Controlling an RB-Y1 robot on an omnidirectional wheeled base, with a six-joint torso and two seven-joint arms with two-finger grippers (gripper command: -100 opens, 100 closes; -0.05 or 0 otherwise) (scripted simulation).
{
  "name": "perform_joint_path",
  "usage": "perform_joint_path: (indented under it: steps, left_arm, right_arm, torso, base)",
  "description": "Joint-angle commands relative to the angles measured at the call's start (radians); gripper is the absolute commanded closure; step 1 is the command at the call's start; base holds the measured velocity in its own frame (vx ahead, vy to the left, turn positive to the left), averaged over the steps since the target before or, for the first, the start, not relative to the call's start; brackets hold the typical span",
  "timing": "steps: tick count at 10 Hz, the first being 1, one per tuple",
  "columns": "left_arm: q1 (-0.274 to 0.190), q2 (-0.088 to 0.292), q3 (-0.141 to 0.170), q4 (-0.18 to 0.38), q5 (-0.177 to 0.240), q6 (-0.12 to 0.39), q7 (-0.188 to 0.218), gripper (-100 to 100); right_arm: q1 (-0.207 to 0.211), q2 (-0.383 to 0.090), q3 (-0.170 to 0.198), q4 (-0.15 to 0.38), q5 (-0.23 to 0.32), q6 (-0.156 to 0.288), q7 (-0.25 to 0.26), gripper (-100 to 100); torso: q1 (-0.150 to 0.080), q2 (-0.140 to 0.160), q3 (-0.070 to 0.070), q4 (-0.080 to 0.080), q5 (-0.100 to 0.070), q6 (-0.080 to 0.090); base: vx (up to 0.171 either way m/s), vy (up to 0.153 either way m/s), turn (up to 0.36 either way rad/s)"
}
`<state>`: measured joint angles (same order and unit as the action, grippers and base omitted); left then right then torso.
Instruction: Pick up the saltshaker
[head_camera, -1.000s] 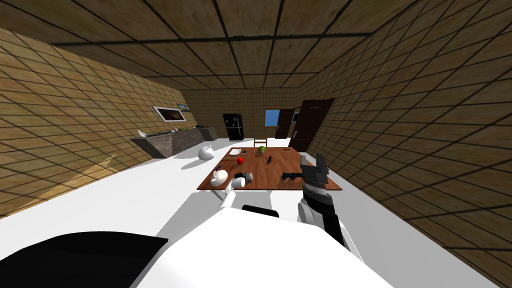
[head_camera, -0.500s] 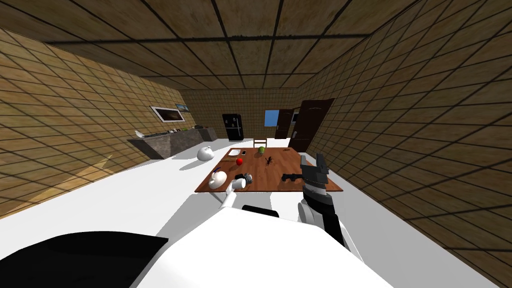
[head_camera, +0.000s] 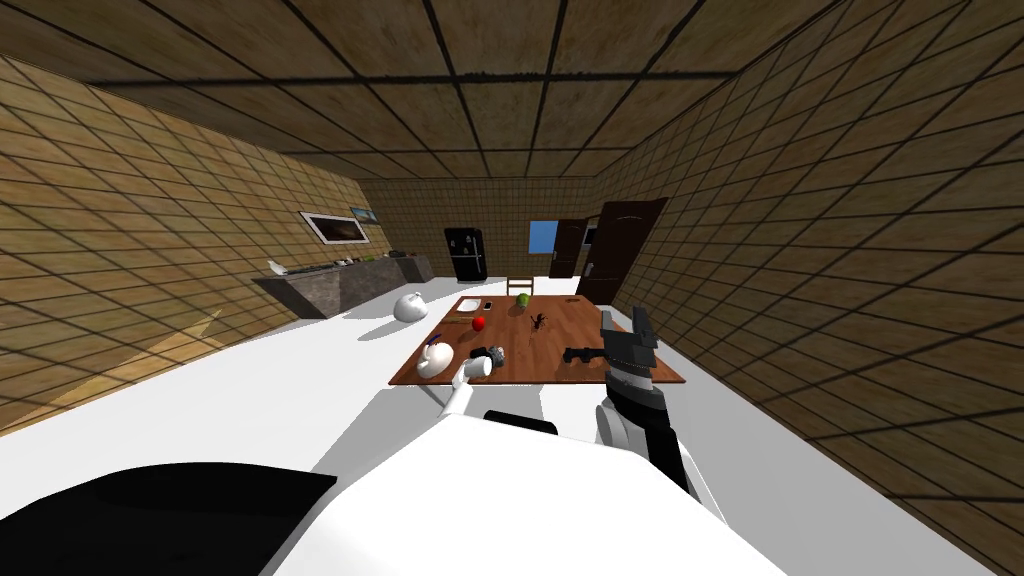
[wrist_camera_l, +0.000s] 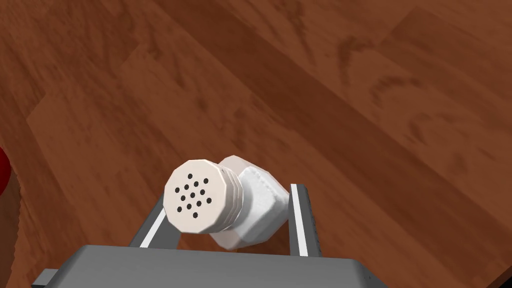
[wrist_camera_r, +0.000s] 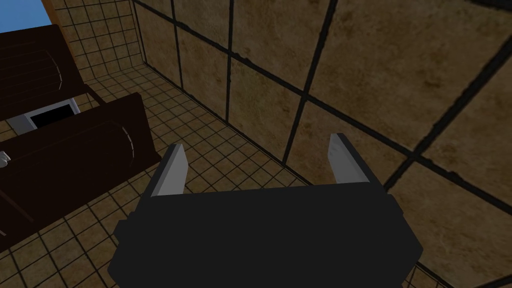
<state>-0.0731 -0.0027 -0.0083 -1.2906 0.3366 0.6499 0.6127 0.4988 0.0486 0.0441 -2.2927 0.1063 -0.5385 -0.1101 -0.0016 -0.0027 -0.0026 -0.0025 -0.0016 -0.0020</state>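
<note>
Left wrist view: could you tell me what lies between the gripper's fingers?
The white saltshaker, pressed at its sides, as the left wrist view shows.

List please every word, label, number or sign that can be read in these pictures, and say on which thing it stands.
None: no text can be read anywhere.
The white saltshaker, pressed between the left gripper's fingers, shows only black holes in its round cap and no label.
The framed picture on the wall and the small things on the brown wooden table are too small to read.
</note>
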Motion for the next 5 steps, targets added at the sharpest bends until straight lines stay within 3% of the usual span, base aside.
perform_joint_path:
  steps: [1,2,4,5]
  left_arm:
    - [0.0,0.0,0.0,0.0,0.0,0.0,0.0,0]
    - [0.006,0.007,0.001,-0.032,-0.004,0.034,0.009,100]
    - [0.005,0.007,0.001,-0.035,-0.005,0.034,0.009,100]
    - [0.005,0.008,0.001,-0.036,-0.005,0.038,0.01,0]
  right_arm:
    - [0.0,0.0,0.0,0.0,0.0,0.0,0.0,0]
    - [0.0,0.0,0.0,0.0,0.0,0.0,0.0,0]
    - [0.0,0.0,0.0,0.0,0.0,0.0,0.0,0]
    - [0.0,0.0,0.0,0.0,0.0,0.0,0.0,0]
  torso:
    - [0.0,0.0,0.0,0.0,0.0,0.0]
    - [0.0,0.0,0.0,0.0,0.0,0.0]
    - [0.001,0.005,0.003,0.001,0.0,-0.001]
    - [0.0,0.003,0.002,0.001,0.0,0.0]
  base:
    - [0.0,0.0,0.0]
    - [-0.041,0.003,0.032]
    - [-0.055,0.003,0.021]
    - [-0.006,0.001,0.0]
